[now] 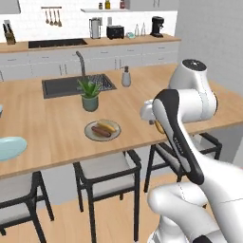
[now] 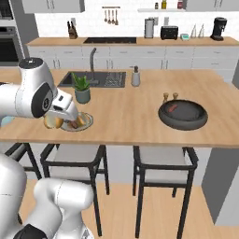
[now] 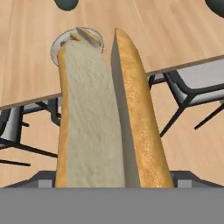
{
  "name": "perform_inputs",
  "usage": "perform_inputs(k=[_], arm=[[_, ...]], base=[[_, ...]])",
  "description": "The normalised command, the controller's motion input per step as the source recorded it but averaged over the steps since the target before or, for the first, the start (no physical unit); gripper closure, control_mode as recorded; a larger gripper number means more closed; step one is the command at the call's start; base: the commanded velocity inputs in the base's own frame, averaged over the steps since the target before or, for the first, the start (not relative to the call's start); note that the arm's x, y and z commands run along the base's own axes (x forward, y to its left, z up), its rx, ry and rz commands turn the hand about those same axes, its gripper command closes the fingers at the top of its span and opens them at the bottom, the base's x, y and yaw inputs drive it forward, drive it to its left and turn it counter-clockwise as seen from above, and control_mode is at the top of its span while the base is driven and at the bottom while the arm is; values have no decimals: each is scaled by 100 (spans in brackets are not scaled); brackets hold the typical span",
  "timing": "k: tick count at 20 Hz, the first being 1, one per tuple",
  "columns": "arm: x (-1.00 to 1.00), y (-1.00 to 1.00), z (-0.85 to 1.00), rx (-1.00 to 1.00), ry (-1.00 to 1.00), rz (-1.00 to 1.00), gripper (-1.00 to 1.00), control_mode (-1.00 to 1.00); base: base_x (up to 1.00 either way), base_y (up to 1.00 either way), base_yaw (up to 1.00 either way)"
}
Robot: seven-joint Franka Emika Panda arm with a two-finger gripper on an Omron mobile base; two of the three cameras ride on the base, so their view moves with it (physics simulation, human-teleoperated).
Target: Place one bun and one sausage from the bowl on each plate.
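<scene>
My gripper (image 1: pixel 158 124) is shut on a tan bun (image 1: pixel 160 128), held over the counter's front edge, right of the beige-olive plate (image 1: pixel 89 135). That plate carries a bun (image 1: pixel 108 126) and a sausage (image 1: pixel 100 131). In the hand view the held bun (image 3: pixel 100 122) lies split lengthwise and hides the fingertips, with the plate (image 3: pixel 56 47) beyond its far end. The light blue plate (image 1: pixel 9 147) lies bare at the far left. The dark bowl (image 2: pixel 183 125) sits to the right with a sausage (image 2: pixel 173 108) in it.
A potted plant (image 1: pixel 89 95) stands behind the beige plate, with the sink (image 1: pixel 76 85) and a soap dispenser (image 1: pixel 126 77) further back. Two small shakers (image 2: pixel 169 97) stand behind the bowl. Stools (image 1: pixel 107 166) line the counter's front edge.
</scene>
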Motion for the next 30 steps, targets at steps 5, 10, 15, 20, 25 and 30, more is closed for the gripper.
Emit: perform_inputs(k=[5,10,15,20,25,30], arm=[[0,0,0,0,0,0,100,100],[0,0,0,0,0,0,100,100],[0,0,0,0,0,0,100,100],[0,0,0,0,0,0,100,100],[20,2,0,-2,0,0,100,-100],[100,-28,-55,-5,0,0,100,-100]], base=[[0,100,6],[0,100,7],[10,100,8],[73,94,5],[80,39,0],[0,0,0]])
